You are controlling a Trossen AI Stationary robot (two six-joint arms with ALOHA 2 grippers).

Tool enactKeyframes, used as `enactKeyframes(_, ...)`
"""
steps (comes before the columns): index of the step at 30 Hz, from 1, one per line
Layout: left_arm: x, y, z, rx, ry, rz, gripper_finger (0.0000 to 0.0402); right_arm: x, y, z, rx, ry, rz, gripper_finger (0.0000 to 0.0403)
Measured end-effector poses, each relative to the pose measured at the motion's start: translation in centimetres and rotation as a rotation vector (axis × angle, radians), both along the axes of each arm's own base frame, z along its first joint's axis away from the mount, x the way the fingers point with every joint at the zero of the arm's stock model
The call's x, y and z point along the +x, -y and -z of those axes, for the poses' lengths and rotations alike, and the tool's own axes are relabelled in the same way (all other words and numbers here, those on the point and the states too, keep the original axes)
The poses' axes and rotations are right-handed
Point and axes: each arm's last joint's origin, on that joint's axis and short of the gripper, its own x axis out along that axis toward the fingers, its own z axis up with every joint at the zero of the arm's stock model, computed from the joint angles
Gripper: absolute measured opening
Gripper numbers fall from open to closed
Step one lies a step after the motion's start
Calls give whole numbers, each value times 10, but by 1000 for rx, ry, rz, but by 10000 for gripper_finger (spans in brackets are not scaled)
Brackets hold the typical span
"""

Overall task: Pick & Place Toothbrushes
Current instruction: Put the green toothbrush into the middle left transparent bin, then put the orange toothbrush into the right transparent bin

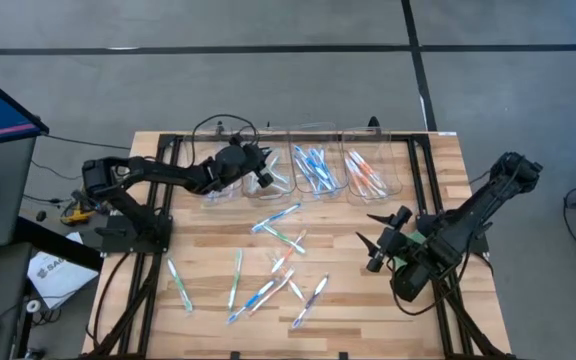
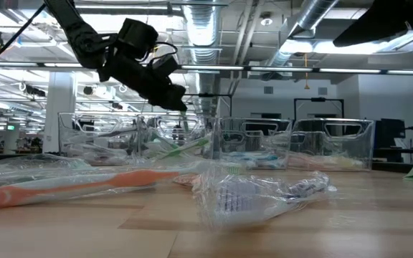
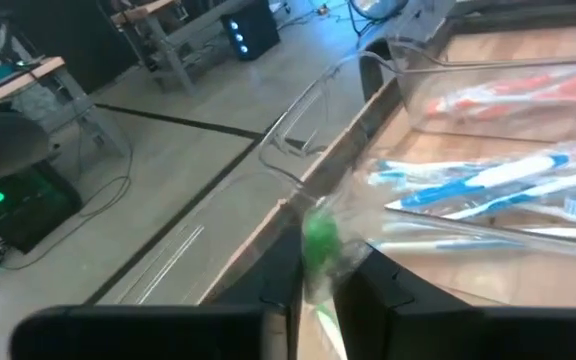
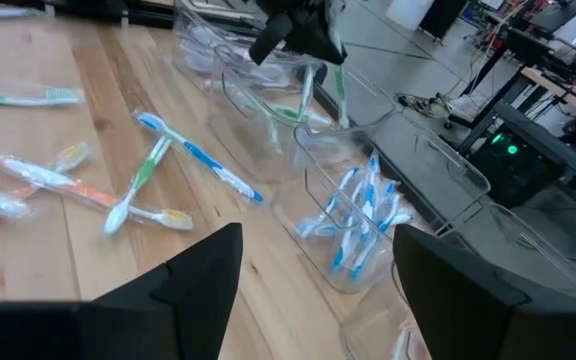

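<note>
Left gripper (image 3: 313, 290) above the bin (image 1: 268, 175), jaws pinching a green toothbrush (image 3: 320, 240) hanging lengthwise down; right gripper (image 1: 383, 240) jaws released, well apart.

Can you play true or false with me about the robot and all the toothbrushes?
1. The left gripper is up over the clear bins at the back of the table. True.
2. The green toothbrush sits between the left gripper's fingers. True; the left wrist view shows it there.
3. The right gripper is carrying a toothbrush. False. Its fingers are wide apart with nothing in them.
4. All the toothbrushes are already in the bins. False. Many loose toothbrushes lie scattered on the wooden table.
5. One bin holds blue toothbrushes. True.
</note>
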Motion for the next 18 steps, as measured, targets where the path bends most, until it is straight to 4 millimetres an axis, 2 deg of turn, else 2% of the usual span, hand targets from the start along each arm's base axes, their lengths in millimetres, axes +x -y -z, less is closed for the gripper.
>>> enactKeyframes(6,-1,0,-2,5,3,-11,84,1,0,0,6,3,4,256)
enactKeyframes(14,-1,0,2,-21,-12,-19,164,0,1,0,-9,-11,0,256)
enactKeyframes(18,-1,0,2,-59,34,-37,194,0,1,0,-37,-34,-13,256)
